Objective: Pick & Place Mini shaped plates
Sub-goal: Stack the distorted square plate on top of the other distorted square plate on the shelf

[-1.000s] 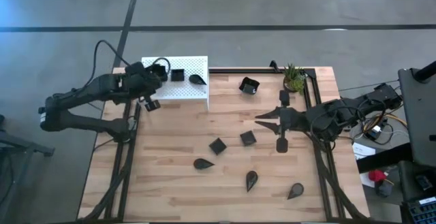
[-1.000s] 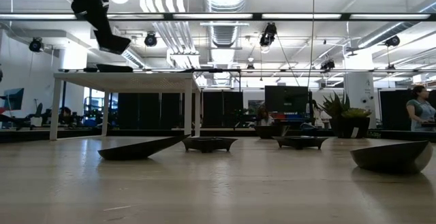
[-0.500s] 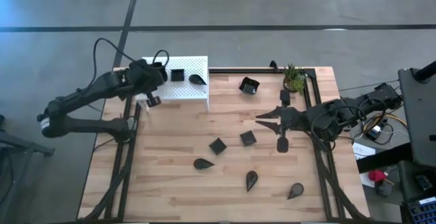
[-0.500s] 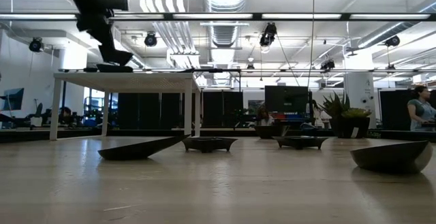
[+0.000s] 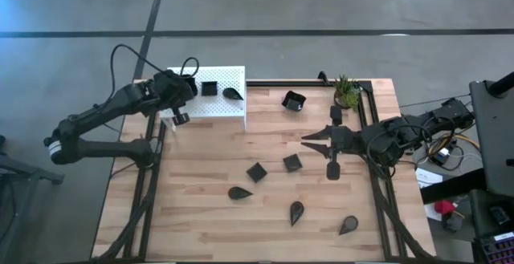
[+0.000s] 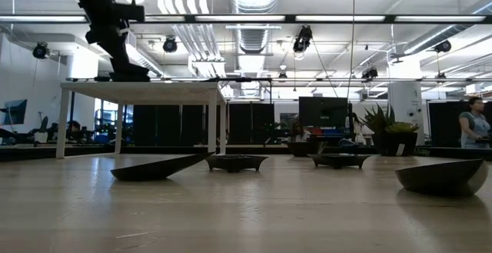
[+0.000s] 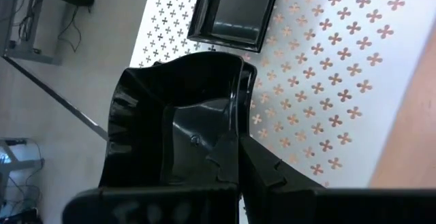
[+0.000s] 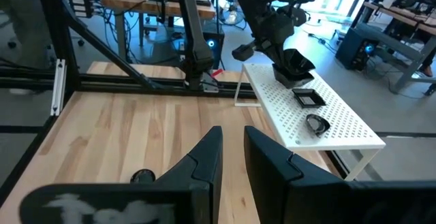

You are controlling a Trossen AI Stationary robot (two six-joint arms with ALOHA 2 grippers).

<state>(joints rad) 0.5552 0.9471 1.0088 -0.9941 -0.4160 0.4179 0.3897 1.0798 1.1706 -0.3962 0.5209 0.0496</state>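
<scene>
Rimmed plate (image 7: 184, 122) held in the left hand (image 5: 178, 95) (right hand (image 5: 315, 141) open).

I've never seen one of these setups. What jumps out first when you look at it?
The left gripper holds a black plate down at the white perforated platform in the table's far left corner, where a square plate and a teardrop plate already sit. More black plates lie scattered on the wooden table, with the right gripper waiting above them.

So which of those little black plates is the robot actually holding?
The big square one with upturned rims, shut in the left tool over the white platform. The others lie free on the platform or table.
</scene>
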